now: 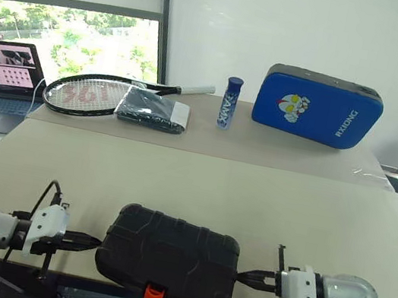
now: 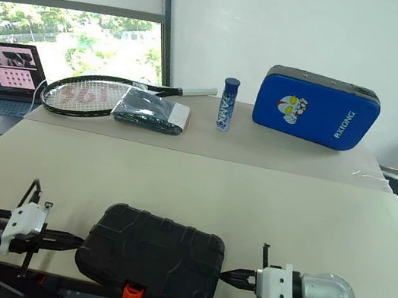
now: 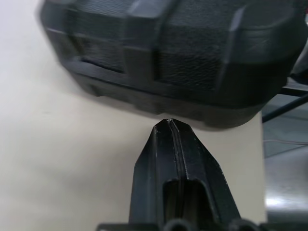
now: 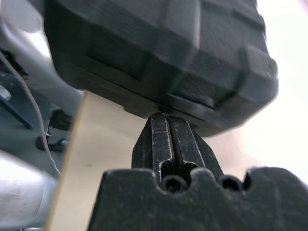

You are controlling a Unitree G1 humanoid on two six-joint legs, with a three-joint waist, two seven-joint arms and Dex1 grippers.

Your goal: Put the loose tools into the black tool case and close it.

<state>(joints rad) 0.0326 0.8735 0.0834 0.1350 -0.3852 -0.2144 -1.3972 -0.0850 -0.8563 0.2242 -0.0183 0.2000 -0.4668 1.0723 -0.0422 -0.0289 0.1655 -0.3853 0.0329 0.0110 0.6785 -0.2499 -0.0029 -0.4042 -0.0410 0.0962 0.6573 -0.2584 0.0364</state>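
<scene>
beige table point(image 1: 201, 180) holds the black tool case point(image 1: 168, 256) at its near edge, lid down, orange latch point(image 1: 152, 294) facing front. left gripper point(image 1: 96, 240) and right gripper point(image 1: 242, 277), both clenched empty, press its two ends.

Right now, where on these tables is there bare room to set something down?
The near table is bare between the black tool case and its far edge. The back table is crowded: racket, dark pouch, blue bottle, blue padded case.
</scene>
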